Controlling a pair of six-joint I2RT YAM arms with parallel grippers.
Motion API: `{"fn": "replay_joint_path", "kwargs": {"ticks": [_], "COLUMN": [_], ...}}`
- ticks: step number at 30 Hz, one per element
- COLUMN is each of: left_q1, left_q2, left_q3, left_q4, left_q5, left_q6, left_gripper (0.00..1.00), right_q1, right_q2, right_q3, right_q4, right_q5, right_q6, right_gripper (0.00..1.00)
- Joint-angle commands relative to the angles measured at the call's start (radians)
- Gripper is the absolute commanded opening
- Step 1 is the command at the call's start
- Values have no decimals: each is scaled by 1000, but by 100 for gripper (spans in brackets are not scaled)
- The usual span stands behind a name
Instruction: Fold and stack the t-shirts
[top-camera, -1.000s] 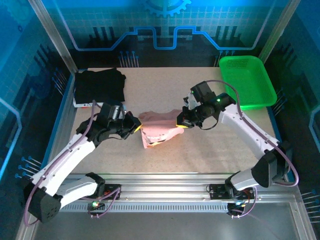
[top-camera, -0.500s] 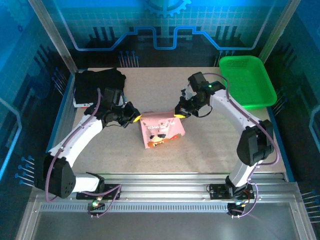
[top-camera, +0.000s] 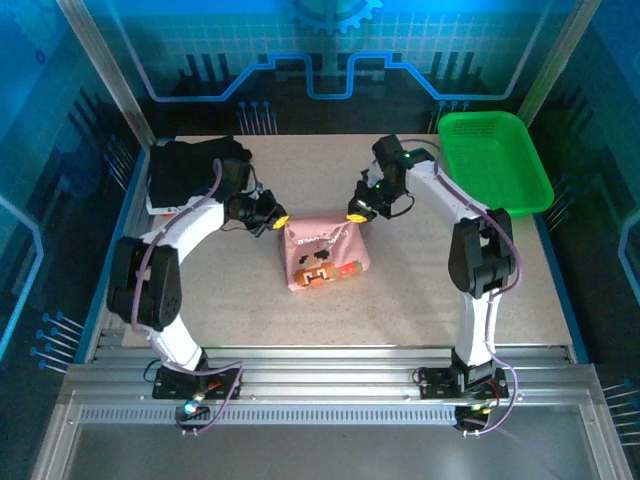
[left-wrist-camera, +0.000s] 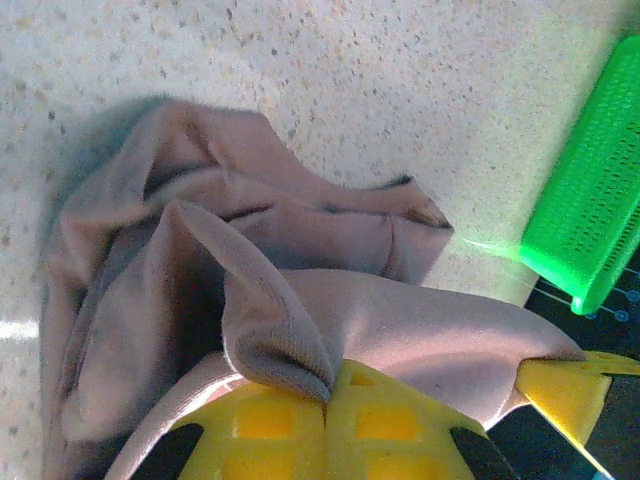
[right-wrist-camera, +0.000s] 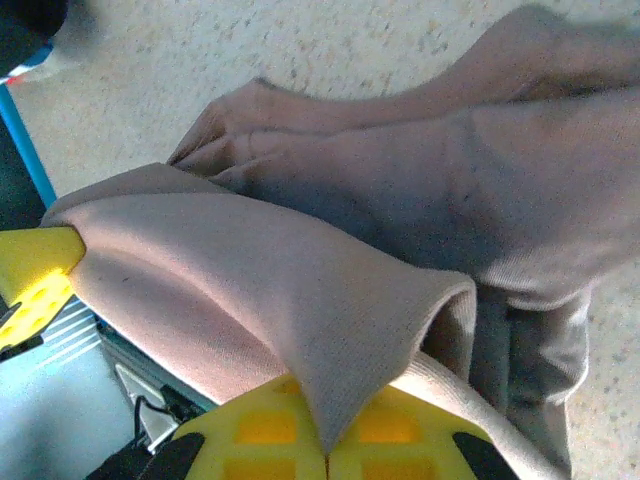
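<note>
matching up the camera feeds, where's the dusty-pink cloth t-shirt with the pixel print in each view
top external: dusty-pink printed soft cloth t-shirt at table centre, far corners gripped by left end effector and right end effector
left wrist: bunched across the lower left
right wrist: draped across the middle
shared landmark: speckled beige tabletop

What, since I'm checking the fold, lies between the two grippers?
The pink t-shirt: its far edge stretches from the left gripper to the right gripper, seen in the top view.
</note>
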Motion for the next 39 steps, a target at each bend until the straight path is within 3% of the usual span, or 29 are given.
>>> {"fn": "replay_joint_path", "kwargs": {"ticks": [1, 6, 10, 12, 15, 16, 19, 23, 27, 31, 39], "left_q1": [28, 72, 96, 96, 96, 96, 98, 78, 31, -4, -50], "left_q2": [81, 181, 211, 196, 132, 98, -19, -200, -358, -420, -312], "left_q3": [68, 139, 230, 277, 317, 307, 251, 90, -106, -267, -321], "left_q4": [25, 48, 72, 70, 18, 2, -67, -59, -43, 17, 134], "left_q5": [43, 42, 57, 57, 20, -1, -82, -114, -130, -156, -245], "left_q6": [43, 47, 26, 22, 36, 40, 48, 45, 56, 34, 34], "left_gripper": [0, 0, 11, 27, 41, 51, 63, 69, 74, 77, 78], "right_q1": [-22, -45, -67, -70, -67, -63, -53, -20, 17, 38, 54], "right_q2": [92, 254, 392, 430, 389, 341, 154, -49, -167, -186, -67], "right_q3": [85, 233, 442, 563, 638, 602, 403, 154, -94, -263, -335], "right_q4": [-45, -65, -92, -141, -184, -177, -115, -42, 88, 284, 419], "right_q5": [7, 8, -32, -31, -5, 15, 36, 31, -53, -150, -114], "right_q6": [-14, -4, 11, -12, -78, -104, -163, -238, -227, -142, -97], "right_gripper": [5, 11, 43, 58, 66, 68, 73, 78, 78, 78, 79]}}
